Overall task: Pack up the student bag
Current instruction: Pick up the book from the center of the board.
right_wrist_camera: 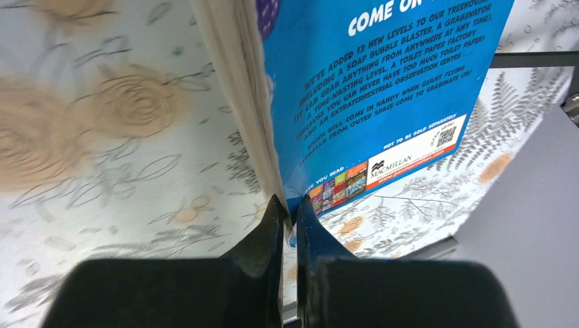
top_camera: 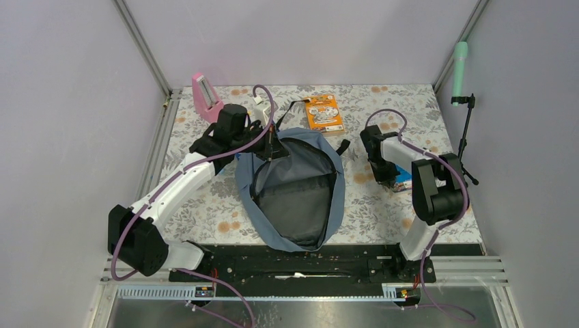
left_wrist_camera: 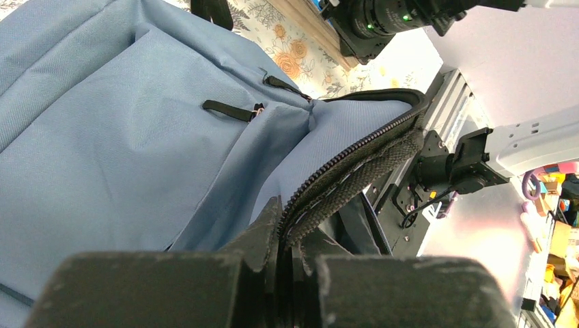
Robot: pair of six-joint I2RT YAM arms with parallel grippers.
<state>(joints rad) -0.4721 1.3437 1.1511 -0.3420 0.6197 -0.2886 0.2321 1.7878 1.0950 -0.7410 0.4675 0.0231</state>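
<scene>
Overhead, you see the student bag (top_camera: 293,184) lying open mid-table between the arms, your left gripper (top_camera: 273,147) at its far rim and your right gripper (top_camera: 390,179) at a blue book (top_camera: 403,179). From the left wrist, the fingers are pinched on the bag's zipper edge (left_wrist_camera: 355,171). From the right wrist, the fingers are clamped on the book's edge.

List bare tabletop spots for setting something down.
Free: far-right corner between orange book and mic stand; near-left strip between left arm and student bag. Crowded: far edge by pink case, left gripper on bag rim.
</scene>
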